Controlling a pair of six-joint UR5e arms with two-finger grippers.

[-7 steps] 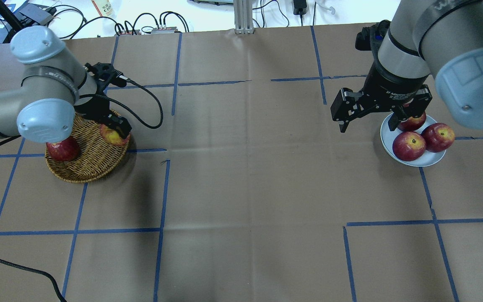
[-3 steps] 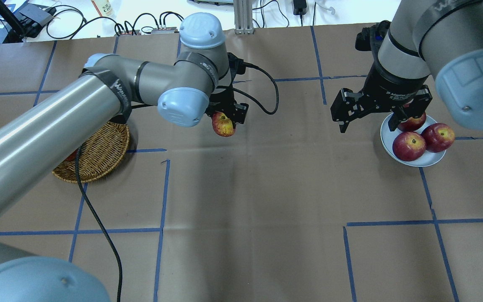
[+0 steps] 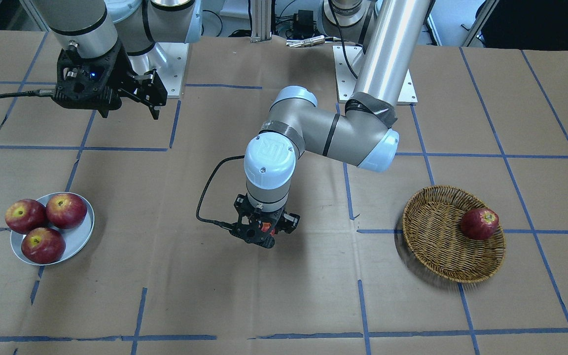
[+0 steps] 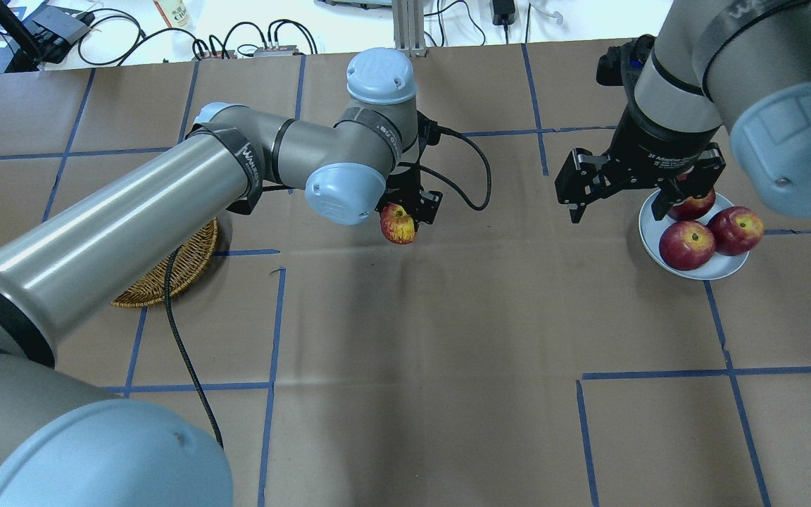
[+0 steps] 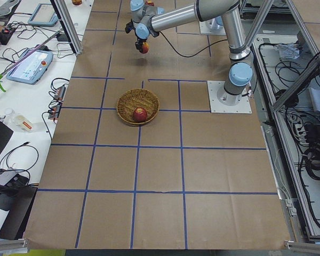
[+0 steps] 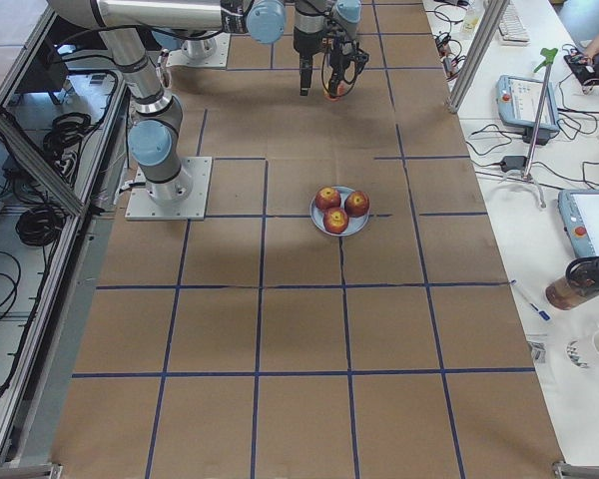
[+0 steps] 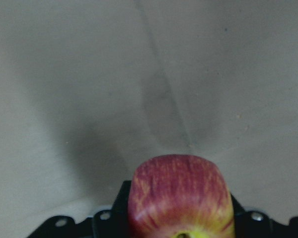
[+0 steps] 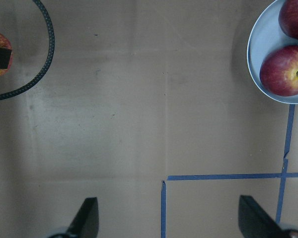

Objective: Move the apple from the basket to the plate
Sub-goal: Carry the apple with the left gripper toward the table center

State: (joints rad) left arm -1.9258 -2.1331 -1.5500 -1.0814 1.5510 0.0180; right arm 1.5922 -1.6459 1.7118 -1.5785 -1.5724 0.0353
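Observation:
My left gripper (image 4: 405,215) is shut on the streaky orange-red apple (image 4: 398,225) and holds it above the middle of the table, between basket and plate. The apple fills the bottom of the left wrist view (image 7: 181,198), its yellow stem patch facing the camera. The wicker basket (image 3: 437,256) stands well to the gripper's left in the overhead view (image 4: 166,282). The pale grey-blue plate (image 4: 719,267) lies at the right with three dark red apples on it. My right gripper (image 4: 620,208) hangs open and empty just left of the plate.
One darker all-red apple (image 3: 479,223) lies in the basket. The left gripper's black cable (image 4: 476,183) loops beside it. Blue tape lines grid the brown paper. Cables and boxes lie beyond the table's far edge.
My left arm has lifted the apple out of the basket and carried it rightward to the table's middle. The right arm has not moved.

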